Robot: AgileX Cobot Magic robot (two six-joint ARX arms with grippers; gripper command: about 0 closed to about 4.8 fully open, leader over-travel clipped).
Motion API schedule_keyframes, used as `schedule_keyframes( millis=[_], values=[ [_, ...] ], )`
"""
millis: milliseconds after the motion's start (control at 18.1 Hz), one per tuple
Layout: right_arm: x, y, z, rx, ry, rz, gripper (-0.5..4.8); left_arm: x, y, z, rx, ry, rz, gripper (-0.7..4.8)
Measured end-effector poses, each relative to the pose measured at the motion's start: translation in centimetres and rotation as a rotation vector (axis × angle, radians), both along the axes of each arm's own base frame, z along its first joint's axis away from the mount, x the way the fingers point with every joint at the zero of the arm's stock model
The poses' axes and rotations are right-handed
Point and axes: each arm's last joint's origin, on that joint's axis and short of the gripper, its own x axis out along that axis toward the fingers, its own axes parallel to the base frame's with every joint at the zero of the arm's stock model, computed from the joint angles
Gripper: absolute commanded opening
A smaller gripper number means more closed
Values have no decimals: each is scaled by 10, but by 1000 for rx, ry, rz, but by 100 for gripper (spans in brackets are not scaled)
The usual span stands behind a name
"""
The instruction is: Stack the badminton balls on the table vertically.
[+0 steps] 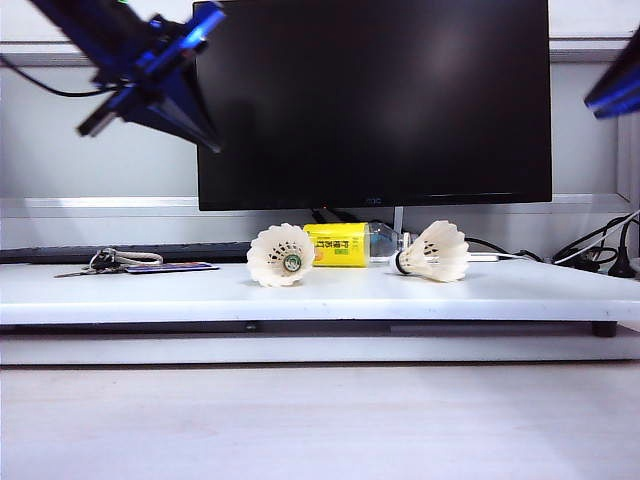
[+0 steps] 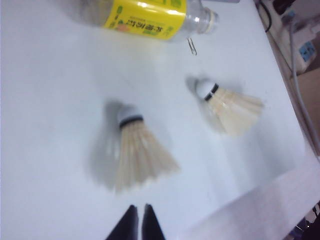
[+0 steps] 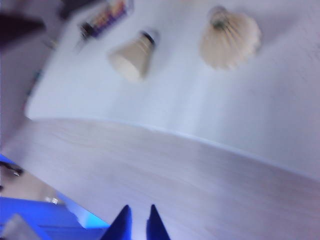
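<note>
We see the long white bench (image 1: 330, 292) running across the scene on a pale wood-grain surface (image 1: 320, 420), with a black monitor (image 1: 373, 100) standing behind it. Our left hand (image 2: 138, 220) hangs high above the bench's left part, its fingers clenched together with nothing between them. Our right hand (image 3: 136, 220) shows only at the upper right corner of the exterior view; from its own camera it sits over the wood-grain surface, fingers nearly together and holding nothing. A clear bottle with a yellow label (image 1: 340, 244) lies on its side just in front of the monitor's foot. The two badminton balls lie on their sides on the bench, well apart: the left shuttlecock (image 1: 281, 256) just beside the bottle's label end, and the right shuttlecock (image 1: 436, 252) near the bottle's cap end. A bunch of keys (image 1: 108, 262) rests at the bench's far left.
</note>
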Motion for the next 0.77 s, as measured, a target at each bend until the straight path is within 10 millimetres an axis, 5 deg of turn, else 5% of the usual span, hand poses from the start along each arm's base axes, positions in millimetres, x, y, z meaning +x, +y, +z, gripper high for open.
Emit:
schedule_keyframes(
  millis=[332,498,608,774],
  values=[
    [18,12,7,-115,50,70,53,35,-44,34,166,-49,-58,30],
    [24,18,9,-154,43,85,53,47,-67,30,218,-26,-87,53],
    [26,20,9,-163,43,97,53,59,-75,22,229,21,-82,154],
    [27,20,9,-189,41,83,53,82,-81,3,263,125,-62,155]
  ],
)
